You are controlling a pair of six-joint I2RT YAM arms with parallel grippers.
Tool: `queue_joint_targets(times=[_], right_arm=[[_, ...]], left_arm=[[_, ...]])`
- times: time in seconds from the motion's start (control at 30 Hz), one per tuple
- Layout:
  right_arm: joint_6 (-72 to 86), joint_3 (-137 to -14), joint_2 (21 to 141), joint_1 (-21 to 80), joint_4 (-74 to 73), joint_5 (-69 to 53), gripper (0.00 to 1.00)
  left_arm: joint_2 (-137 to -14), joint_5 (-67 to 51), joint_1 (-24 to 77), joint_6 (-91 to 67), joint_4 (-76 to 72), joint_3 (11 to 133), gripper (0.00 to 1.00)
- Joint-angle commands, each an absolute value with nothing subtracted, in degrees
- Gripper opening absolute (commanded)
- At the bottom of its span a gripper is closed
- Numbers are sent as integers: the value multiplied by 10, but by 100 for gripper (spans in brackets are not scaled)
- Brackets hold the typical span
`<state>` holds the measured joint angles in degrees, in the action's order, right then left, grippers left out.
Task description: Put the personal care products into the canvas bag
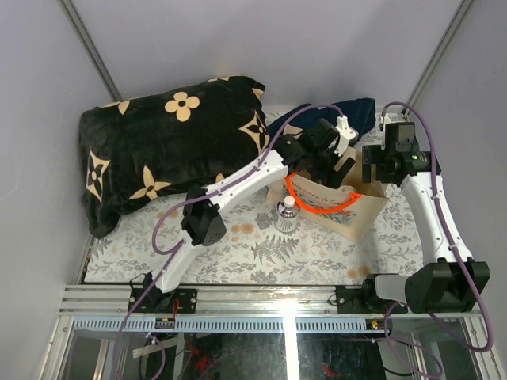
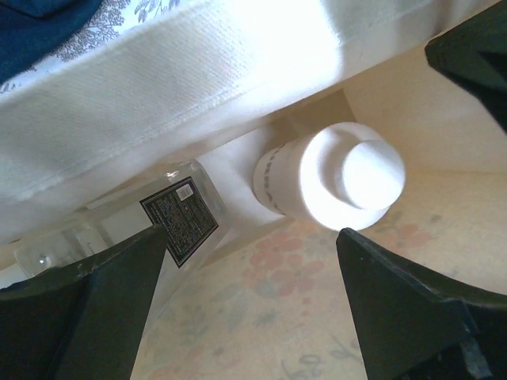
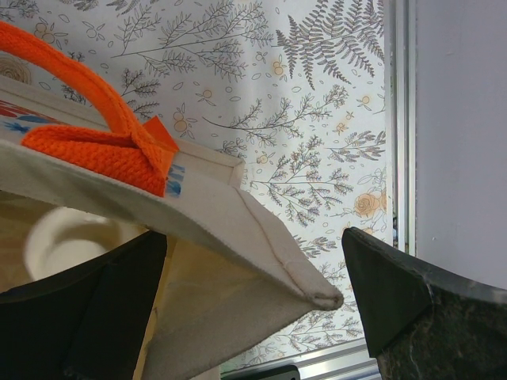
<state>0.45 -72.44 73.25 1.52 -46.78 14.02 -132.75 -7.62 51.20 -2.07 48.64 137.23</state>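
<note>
Top view first: the canvas bag (image 1: 360,214) sits right of centre on the fern-printed table cover (image 1: 261,253), an orange handle (image 1: 317,202) flopped down over its front side. The left gripper (image 1: 339,162) hangs over the bag's upper edge; the right gripper (image 1: 371,170) is just beside the bag's upper right corner.

Just left of the bag, 1 clear white-capped bottle (image 1: 287,215) stands upright on the cover, outside the bag.

Left wrist view, looking down inside: 2 dark fingers (image 2: 95,309) frame the lower corners, jaws wide apart, nothing between them. A white bottle (image 2: 317,178) shows at centre with its cap towards the lens, washed out by glare; a clear bottle (image 2: 178,214) with a dark label lies at centre left against the bag wall; the bag's bright rim runs across the top.

Right wrist view: jaws apart again, and the bag's corner pokes into the gap between the fingers (image 3: 87,309), touching neither that I can see; an orange handle crosses the upper left. A pale round container (image 3: 63,237) peeks from inside the bag at the left edge, too hidden to name.

The black flowered blanket (image 1: 158,150) fills the upper left; a navy cloth (image 1: 360,111) lies above the bag.
</note>
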Motion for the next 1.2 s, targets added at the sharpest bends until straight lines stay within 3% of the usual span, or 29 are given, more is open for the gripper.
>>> queue_joint_targets(times=[0.0, 0.3, 0.5, 0.87, 1.0, 1.17], right_arm=[[7, -730, 733, 21, -447, 144, 100], [10, -735, 739, 21, -448, 145, 100], [14, -750, 752, 21, -454, 165, 100], [17, -780, 743, 21, -465, 197, 100], [7, -803, 705, 21, -462, 199, 100], [-7, -832, 655, 21, -475, 191, 100]], left_arm=[[-1272, -98, 499, -43, 439, 1407, 88], [-1064, -74, 464, -30, 379, 1275, 88], [-941, -67, 464, -21, 436, 1201, 90], [-872, -38, 481, -72, 480, 922, 86], [-873, 17, 478, -86, 436, 933, 87], [-932, 127, 466, -87, 494, 1095, 87]])
